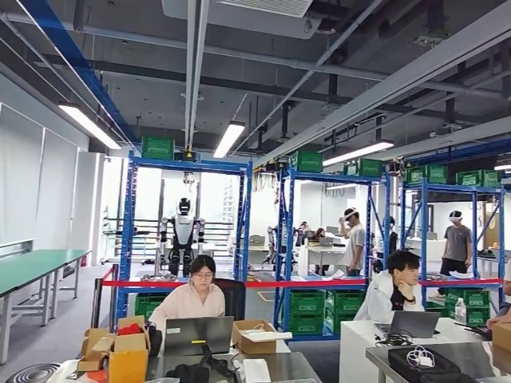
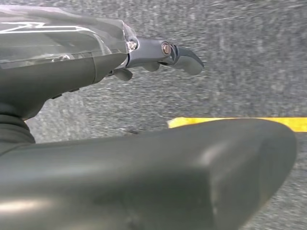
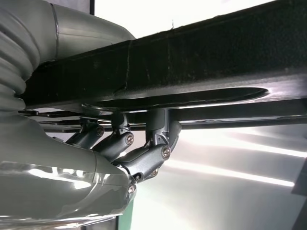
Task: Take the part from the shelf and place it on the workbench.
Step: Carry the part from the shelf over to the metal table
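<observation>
Part, a long black flat-sided bar (image 3: 203, 67), is in the right hand (image 3: 119, 143): dark fingers (image 3: 155, 155) curl up against its underside, w/ a shiny metal surface (image 3: 224, 191) behind it in the right wrist view. Left hand (image 2: 108, 67) hangs over grey speckled floor (image 2: 235, 57) near a yellow floor line (image 2: 188, 121), fingers straight, holding nothing. Head view looks across a workshop w/ blue steel racks (image 1: 187, 231). Judging by this, carry step is underway; next move calls for reaching the workbench, lowering the bar flat, then letting go.
</observation>
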